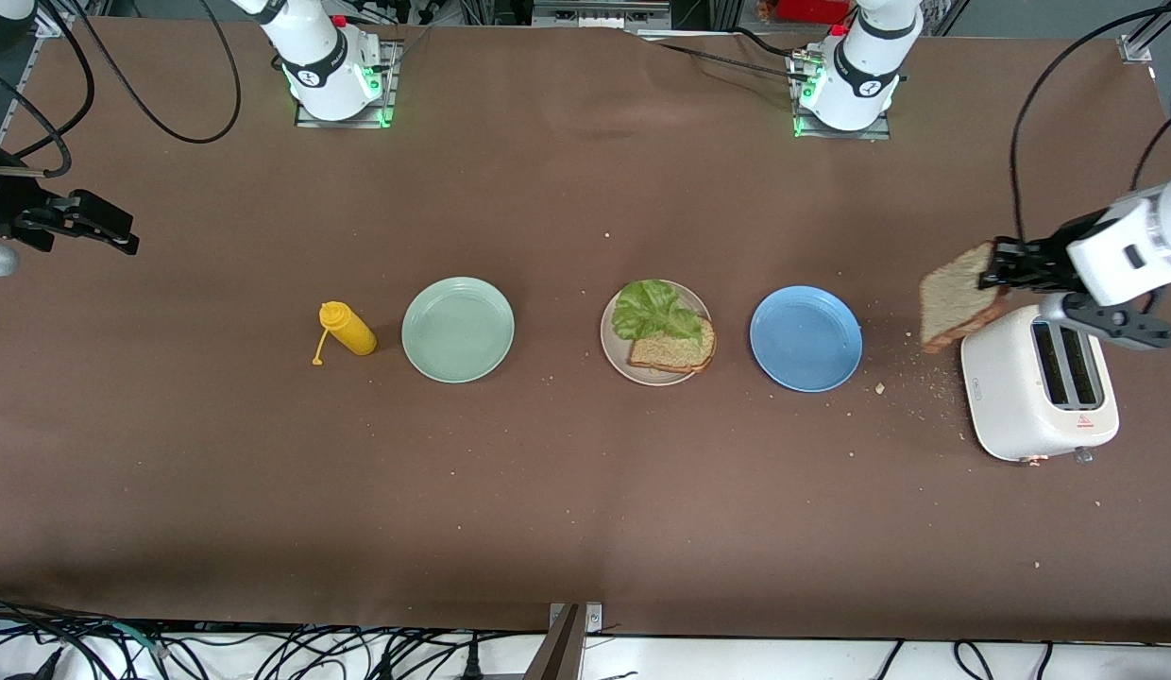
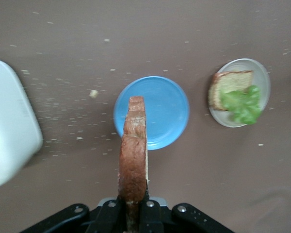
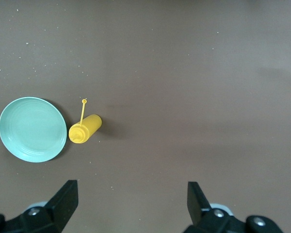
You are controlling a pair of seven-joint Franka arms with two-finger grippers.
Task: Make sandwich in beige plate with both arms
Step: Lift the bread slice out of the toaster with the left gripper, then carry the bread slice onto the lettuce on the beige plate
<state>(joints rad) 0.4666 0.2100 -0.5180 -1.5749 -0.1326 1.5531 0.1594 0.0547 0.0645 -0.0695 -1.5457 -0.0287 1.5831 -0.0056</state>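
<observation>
On the beige plate a bread slice lies under lettuce. The left hand, clamped on a second slice, hangs over the toaster. The right hand waits, fingers apart, above the tabletop.

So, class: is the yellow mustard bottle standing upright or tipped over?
Tipped over: the yellow mustard bottle lies on its side on the table beside the mint-green plate.

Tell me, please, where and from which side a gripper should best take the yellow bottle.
The yellow bottle lies on its side beside the mint plate, toward the right arm's end. Probably best: come from straight above and close across the middle of its round body, jaws crosswise to its length. Avoid the nozzle end, where a thin cap strap sticks out.
</observation>
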